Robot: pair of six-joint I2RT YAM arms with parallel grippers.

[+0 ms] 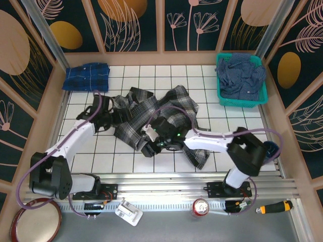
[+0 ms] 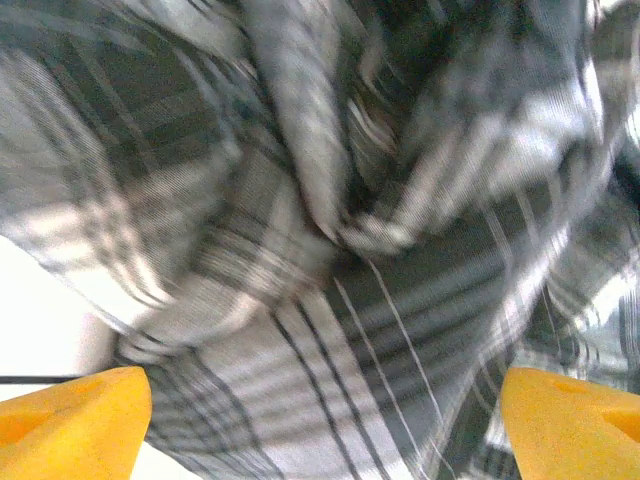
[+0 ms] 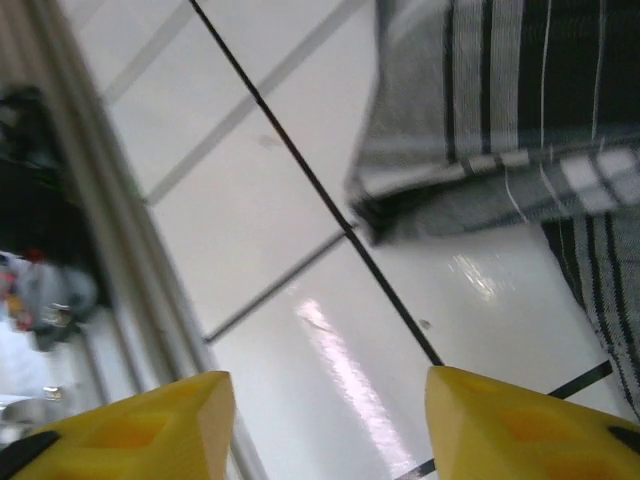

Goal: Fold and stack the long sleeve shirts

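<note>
The white counter, ruled in a black grid, sits inside dark leaf-patterned walls with tan framing. The grey plaid shirt lies crumpled mid-counter. The blue plaid shirt lies folded at the far left corner, and the navy shirt fills the teal basket far right. The left end effector is spread apart over grey plaid. The right end effector is spread apart above bare tile.

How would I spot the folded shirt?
Go to the white gridded table, far left corner. The bright blue-and-navy plaid cloth shirt there is a flat rectangle; the grey plaid shirt mid-table is crumpled, and the dull navy shirt is heaped in a teal plastic basket.
</note>
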